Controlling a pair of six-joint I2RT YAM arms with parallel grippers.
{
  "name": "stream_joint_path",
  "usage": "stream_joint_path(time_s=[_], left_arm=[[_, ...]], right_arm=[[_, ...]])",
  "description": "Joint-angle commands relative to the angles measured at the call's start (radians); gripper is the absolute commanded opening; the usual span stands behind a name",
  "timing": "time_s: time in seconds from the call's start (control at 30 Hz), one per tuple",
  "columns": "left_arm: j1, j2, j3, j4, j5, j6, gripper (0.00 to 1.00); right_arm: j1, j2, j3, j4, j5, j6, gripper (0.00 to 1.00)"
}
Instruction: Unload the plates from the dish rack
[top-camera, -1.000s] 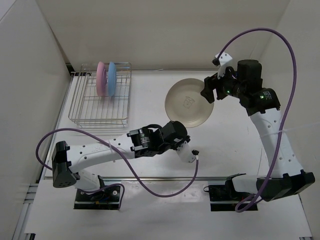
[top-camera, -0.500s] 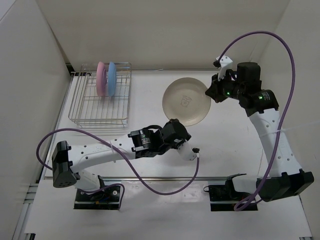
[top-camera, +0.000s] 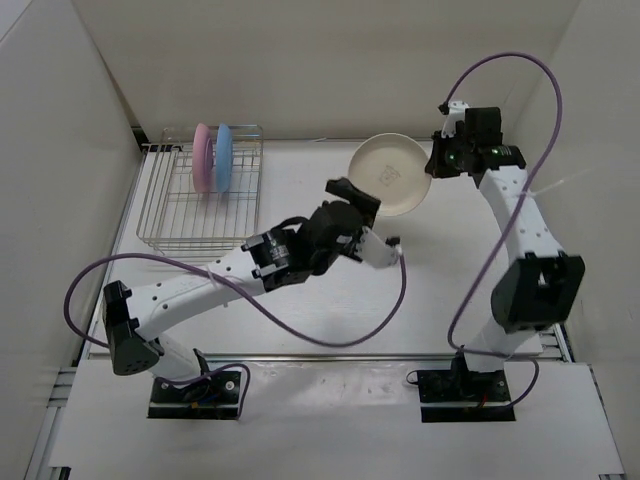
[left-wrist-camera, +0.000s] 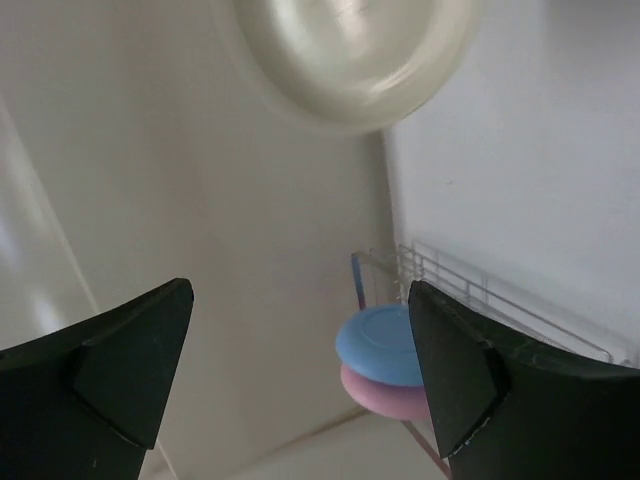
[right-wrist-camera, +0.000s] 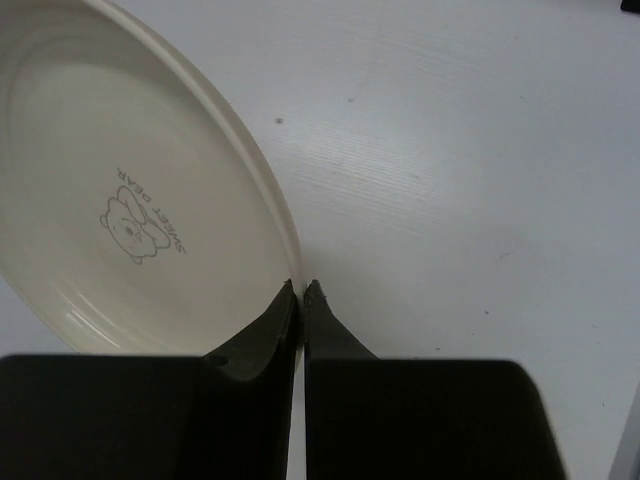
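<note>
Rim of the cream plate sits pinched between the tips of my right gripper, the jaws drawn almost together on its thin edge. The face with a small printed bear mark is turned to my wrist camera, with the white table behind it. From above, that plate lies over the far middle of the table; whether it clears the surface I cannot tell. My left gripper is near the plate's opposite edge, jaws spread wide with nothing between them. Well off to the left, the dish rack stands in the far corner, with the pink plate and the light blue plate on edge side by side at its back.
</note>
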Motion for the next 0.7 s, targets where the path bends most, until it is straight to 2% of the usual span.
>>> stream_joint_path(time_s=[0.0, 0.03, 0.07, 0.13, 0.17, 0.2, 0.23, 0.27, 0.37, 0.4, 0.53, 0.6, 0.63, 0.67], left_arm=[[0.092, 0.006, 0.181, -0.020, -0.113, -0.110, 1.00], [0.168, 0.077, 0.258, -0.162, -0.159, -0.212, 1.00], [0.213, 0.121, 0.465, -0.257, -0.159, -0.274, 1.00], [0.309, 0.196, 0.679, -0.416, -0.132, -0.383, 1.00], [0.404, 0.239, 0.816, -0.486, -0.116, -0.449, 1.00], [0.450, 0.239, 0.840, -0.487, -0.084, -0.476, 1.00], [0.496, 0.229, 0.840, -0.487, -0.064, -0.503, 1.00], [0.577, 0.186, 0.782, -0.472, -0.038, -0.554, 1.00], [0.715, 0.077, 0.650, -0.424, 0.083, -0.688, 1.00], [0.750, 0.055, 0.574, -0.413, 0.148, -0.727, 1.00], [0.941, -0.014, 0.434, -0.358, 0.383, -0.931, 1.00], [1.026, -0.035, 0.371, -0.347, 0.428, -1.023, 1.00], [1.047, -0.035, 0.361, -0.347, 0.483, -1.043, 1.00], [1.090, -0.035, 0.361, -0.347, 0.506, -1.089, 1.00]], right_arm=[[-0.054, 0.218, 0.121, 0.051, 0.079, 0.079, 0.00], [-0.054, 0.261, 0.182, 0.037, 0.100, 0.079, 0.00], [-0.075, 0.336, 0.204, 0.022, 0.101, 0.079, 0.00], [-0.098, 0.397, 0.249, 0.010, 0.090, 0.079, 0.00], [-0.117, 0.447, 0.259, 0.010, 0.090, 0.079, 0.00], [-0.117, 0.466, 0.259, 0.010, 0.090, 0.079, 0.00], [-0.132, 0.483, 0.282, 0.010, 0.099, 0.067, 0.00], [-0.146, 0.513, 0.282, 0.010, 0.108, 0.067, 0.00], [-0.172, 0.547, 0.259, 0.020, 0.082, 0.067, 0.00], [-0.172, 0.547, 0.259, 0.020, 0.069, 0.067, 0.00], [-0.192, 0.585, 0.230, 0.020, 0.068, 0.049, 0.00], [-0.192, 0.596, 0.230, 0.020, 0.078, 0.036, 0.00], [-0.192, 0.607, 0.216, 0.020, 0.078, 0.023, 0.01], [-0.192, 0.607, 0.204, 0.020, 0.078, 0.022, 0.09]])
